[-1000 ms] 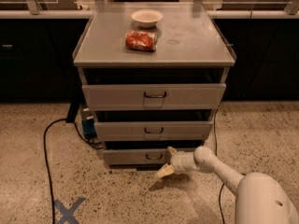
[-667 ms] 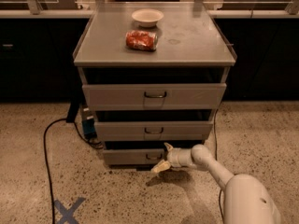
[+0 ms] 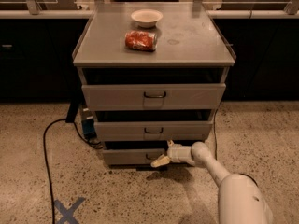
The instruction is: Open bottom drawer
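Observation:
The grey cabinet has three drawers. The bottom drawer [image 3: 127, 157] is the lowest, with a shallow grey front just above the floor. Its small dark loop handle [image 3: 150, 157] sits right at my gripper. My gripper [image 3: 163, 154] reaches in from the lower right on a white arm, and its pale fingers [image 3: 159, 161] lie at the handle, one above and one below it. The mid-sized drawer [image 3: 153, 130] and the tall top drawer [image 3: 154, 96] sit above.
A white bowl [image 3: 146, 17] and a red can lying on its side [image 3: 140, 40] rest on the cabinet top [image 3: 196, 45]. A black cable [image 3: 46, 143] runs across the speckled floor at left. A blue tape X [image 3: 67, 211] marks the floor. Dark counters stand behind.
My gripper has moved forward toward the bottom drawer's front, and only slightly left. The drawers have not moved.

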